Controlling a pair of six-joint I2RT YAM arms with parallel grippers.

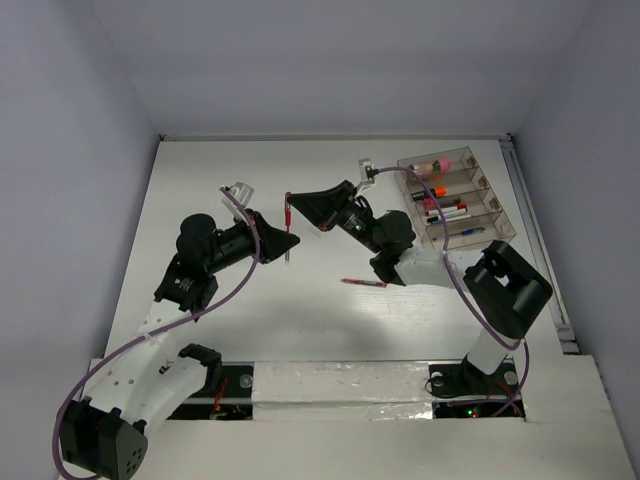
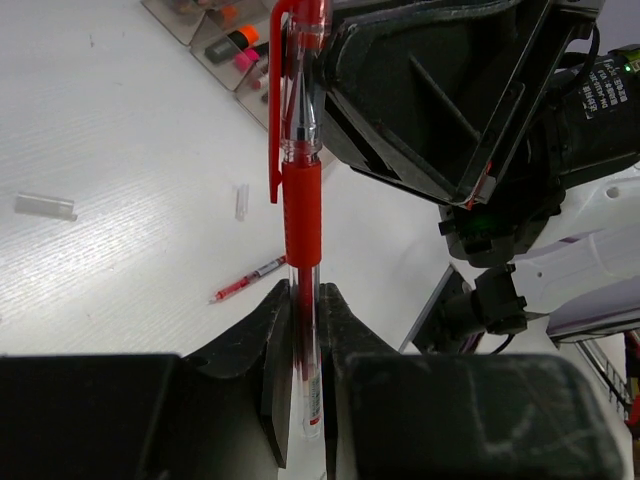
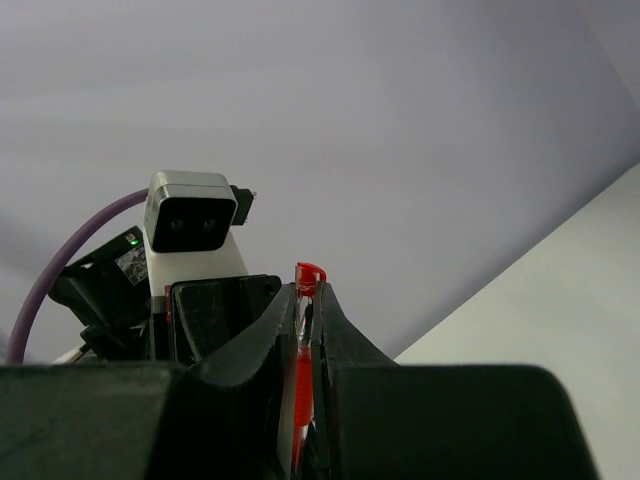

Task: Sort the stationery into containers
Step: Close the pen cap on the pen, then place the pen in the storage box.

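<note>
Two grippers share one red pen above the white table. The left gripper is clamped tight on its clear barrel, and the right gripper is pinched shut on the clip end. A second red pen lies on the table, near the clear organiser at far right.
</note>
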